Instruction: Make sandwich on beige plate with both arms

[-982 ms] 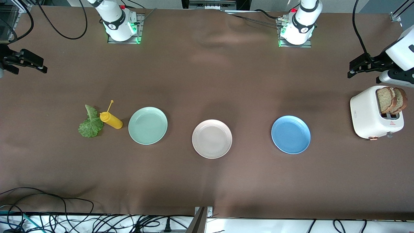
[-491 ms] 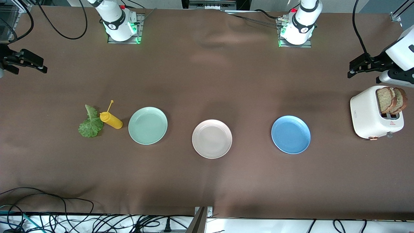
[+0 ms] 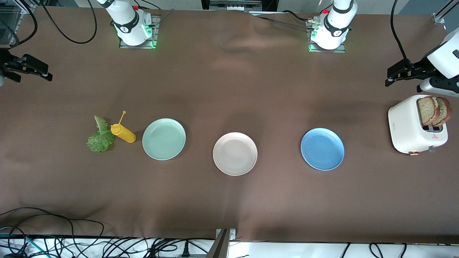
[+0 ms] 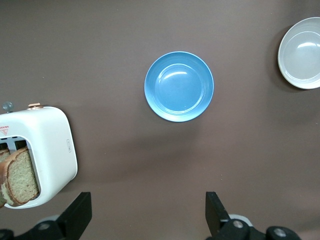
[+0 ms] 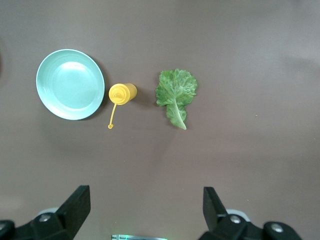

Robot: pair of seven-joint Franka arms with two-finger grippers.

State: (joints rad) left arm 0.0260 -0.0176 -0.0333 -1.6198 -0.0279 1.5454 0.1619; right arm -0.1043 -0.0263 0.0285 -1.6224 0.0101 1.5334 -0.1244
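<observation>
The beige plate lies bare at the table's middle; it also shows in the left wrist view. Two brown bread slices stand in the white toaster at the left arm's end; the left wrist view shows them too. A green lettuce leaf lies flat at the right arm's end, seen also in the right wrist view. My left gripper is open and empty, high over the table beside the toaster. My right gripper is open and empty, high over the table's right-arm end.
A mint green plate lies between the lettuce and the beige plate. A yellow squeeze bottle lies on its side beside the lettuce. A blue plate lies between the beige plate and the toaster. Cables run along the table's near edge.
</observation>
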